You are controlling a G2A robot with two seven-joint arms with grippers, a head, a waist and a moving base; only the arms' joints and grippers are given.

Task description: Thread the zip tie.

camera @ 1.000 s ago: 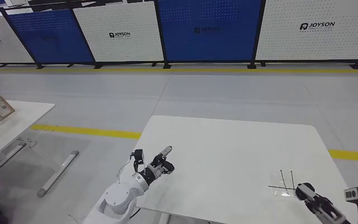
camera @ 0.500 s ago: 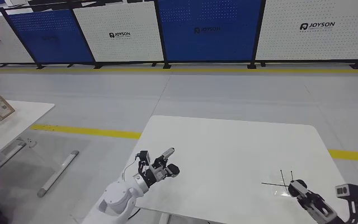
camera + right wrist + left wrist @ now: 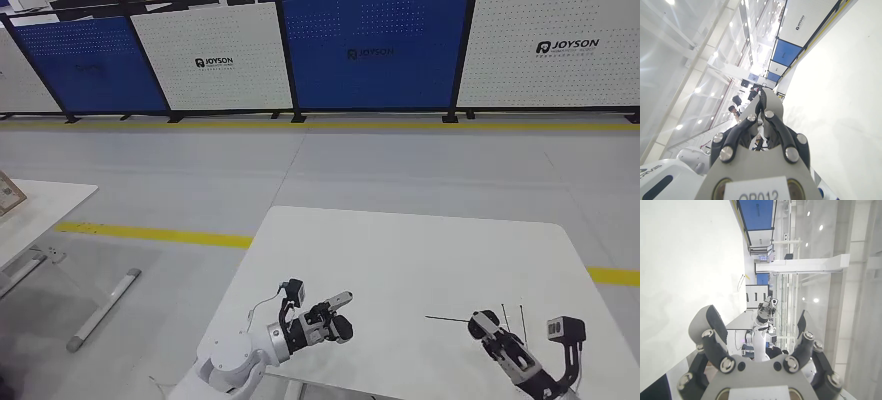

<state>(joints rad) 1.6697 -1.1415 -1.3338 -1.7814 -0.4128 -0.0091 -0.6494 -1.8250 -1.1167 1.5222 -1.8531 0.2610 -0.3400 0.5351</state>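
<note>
Table, white and rectangular [image 3: 420,250], spreads under both arms in the top view. At its 7 o'clock edge sits the left gripper [image 3: 343,312], pointing toward 3 o'clock. From above we cannot judge its opening well, but its own wrist view settles it: the two black-padded fingers [image 3: 715,321] are spread wide, with nothing between them.

At about 5 o'clock on the table we find the right gripper [image 3: 480,322]. Its wrist view shows the grey fingers [image 3: 772,102] pressed together down to the tips, though the strap is too slight for us to make out there. From above we see it plainly: a thin black plastic zip tie [image 3: 447,320], pinched at one end in the right gripper and sticking out straight toward 9 o'clock, its free tip well apart from the left gripper.

Just beside the right gripper, toward 3 o'clock, two more thin black zip ties [image 3: 522,320] lie loose on the table, side by side, running roughly 12 to 6. The left wrist view catches them too, near the table's edge.
</note>
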